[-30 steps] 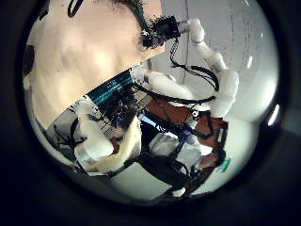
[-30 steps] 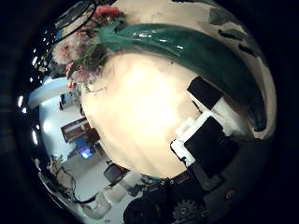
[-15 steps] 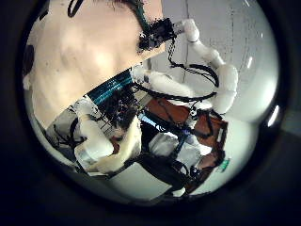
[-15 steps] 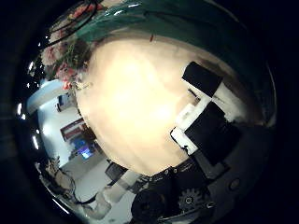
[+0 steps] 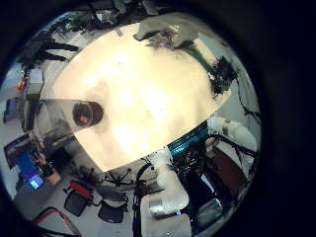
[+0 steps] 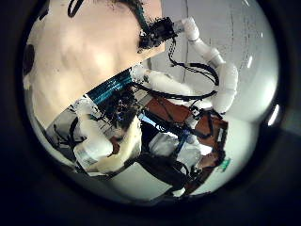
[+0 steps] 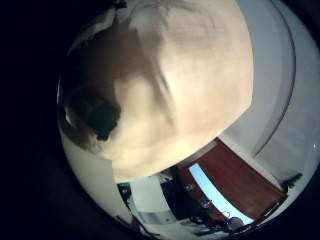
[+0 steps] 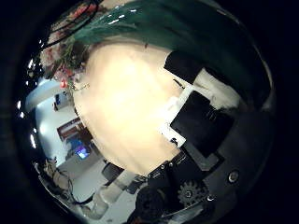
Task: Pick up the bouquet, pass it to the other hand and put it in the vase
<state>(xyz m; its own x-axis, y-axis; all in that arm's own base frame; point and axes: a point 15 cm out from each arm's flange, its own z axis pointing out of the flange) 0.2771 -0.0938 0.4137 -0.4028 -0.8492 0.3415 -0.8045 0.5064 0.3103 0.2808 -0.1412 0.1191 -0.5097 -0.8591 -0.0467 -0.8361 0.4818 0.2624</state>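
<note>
Both my hands are over the table (image 5: 148, 89). My right hand (image 8: 201, 117) is right at the vase; the vase (image 5: 87, 114) lies on its side, the bouquet in it. For my left hand I cannot tell.

Strong fisheye warp, dark rims, overexposed glare across the table (image 5: 148, 89).

The right hand (image 8: 201, 117) has big black blocks with white parts between them and a small round gear. The arm (image 6: 212, 71) is white, smooth and round.
</note>
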